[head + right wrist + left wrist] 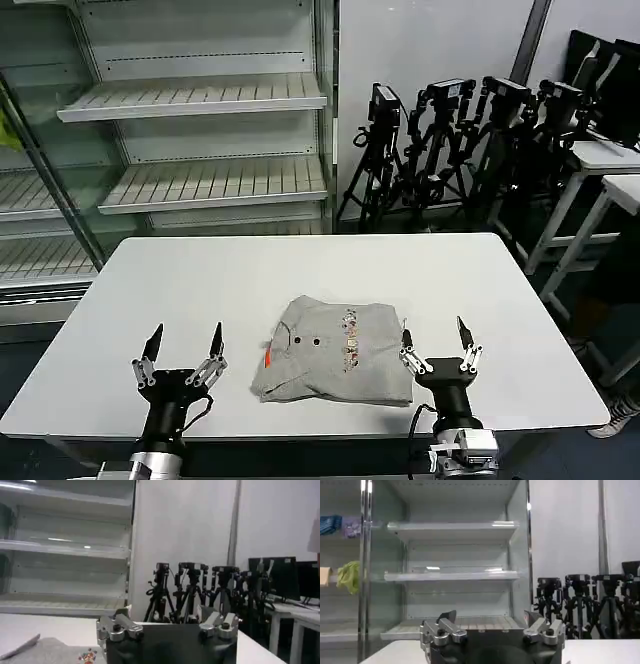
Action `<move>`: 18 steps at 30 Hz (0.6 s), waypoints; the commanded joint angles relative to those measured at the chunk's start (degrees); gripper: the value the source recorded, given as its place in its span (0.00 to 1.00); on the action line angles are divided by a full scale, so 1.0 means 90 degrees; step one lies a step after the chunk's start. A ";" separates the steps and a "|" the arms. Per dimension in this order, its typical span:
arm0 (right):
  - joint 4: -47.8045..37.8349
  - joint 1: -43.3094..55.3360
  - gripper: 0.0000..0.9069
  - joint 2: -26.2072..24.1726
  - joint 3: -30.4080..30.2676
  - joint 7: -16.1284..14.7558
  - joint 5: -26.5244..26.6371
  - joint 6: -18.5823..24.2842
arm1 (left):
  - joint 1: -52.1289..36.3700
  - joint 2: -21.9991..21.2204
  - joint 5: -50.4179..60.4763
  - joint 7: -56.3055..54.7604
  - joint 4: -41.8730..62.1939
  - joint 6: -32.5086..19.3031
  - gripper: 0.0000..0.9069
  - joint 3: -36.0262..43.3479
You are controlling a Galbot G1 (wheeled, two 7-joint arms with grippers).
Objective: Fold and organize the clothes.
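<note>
- Left end effector point(181, 346): fingers spread apart, empty, pointing level and forward over the near-left part of the white rectangular counter point(200, 275), well to the left of the shirt.
- Right end effector point(440, 343): fingers also parted, nothing held, just beside the shirt's right edge; its inner finger is well above the cloth, not touching it.
- Light grey short-sleeved cotton T-shirt point(330, 350): lies on the counter's near-centre, between the two end effectors, already a compact rectangle with the small multicoloured print point(350, 340) face up. In the right wrist view a corner of the shirt point(50, 652) shows beside that arm's fingers.
- Judgement: folding looks nearly or fully done; the step in hand seems to be release and clearing off, or a final tidy.
- To do it well: keep both arms up during any sideways motion, so the right fingertip can't drag the hem and open the fold.
- If another fold is wanted, the left arm needs to come across to the shirt's left edge first; pinch both layers, not the top one.
- The lower left corner looks a bit loose; watch it.
- White metal shelving point(200, 100) and black tripods point(450, 140) stand behind, out of the way.
</note>
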 commanded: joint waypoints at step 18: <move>0.0390 -0.0199 1.00 0.0090 0.0017 0.0064 -0.0152 -0.0019 | 0.0222 -0.0055 0.0109 0.0205 -0.0138 0.0003 1.00 0.0178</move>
